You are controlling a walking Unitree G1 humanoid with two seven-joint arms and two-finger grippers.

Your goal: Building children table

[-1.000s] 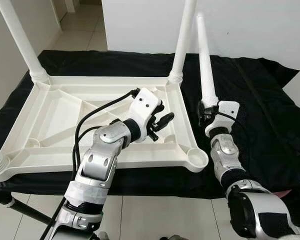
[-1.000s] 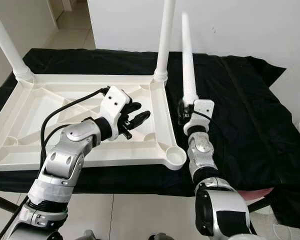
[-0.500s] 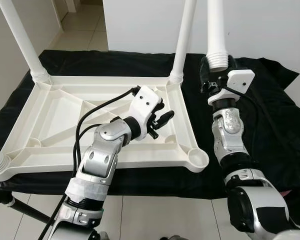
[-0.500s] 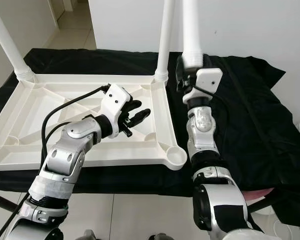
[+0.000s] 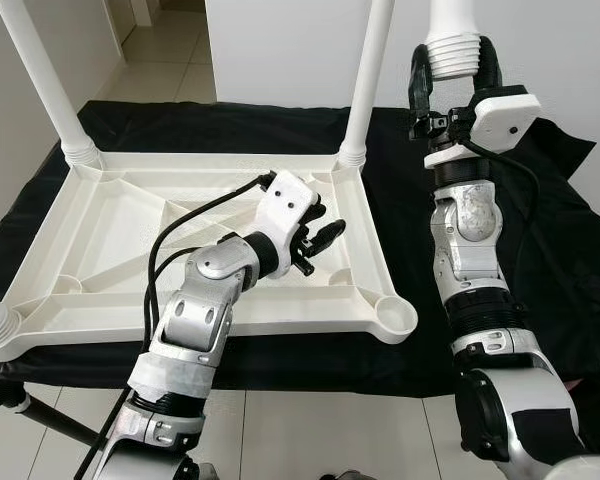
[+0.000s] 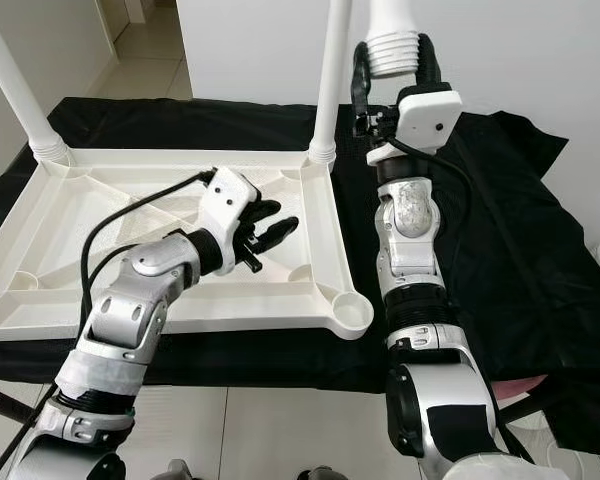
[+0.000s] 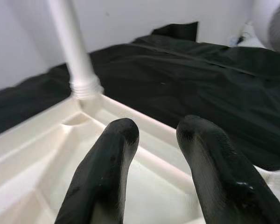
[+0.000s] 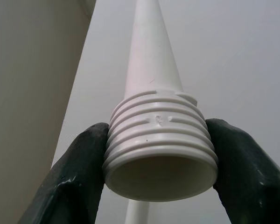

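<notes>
The right gripper (image 5: 450,85), clamped on the upright threaded table leg (image 8: 161,140), holds it high above and behind the tabletop's empty corner socket (image 5: 395,316), while the left gripper (image 5: 318,240) hovers parted, holding nothing.

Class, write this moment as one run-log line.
right gripper: shut on table leg, threaded end down, held high | left gripper: open, over upturned tabletop | near right socket: unfilled

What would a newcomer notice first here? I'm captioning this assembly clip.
The right gripper holds a white plastic table leg upright by its threaded end, high above the black cloth. The upturned white plastic tabletop lies beside it, its near-right corner socket empty.
</notes>
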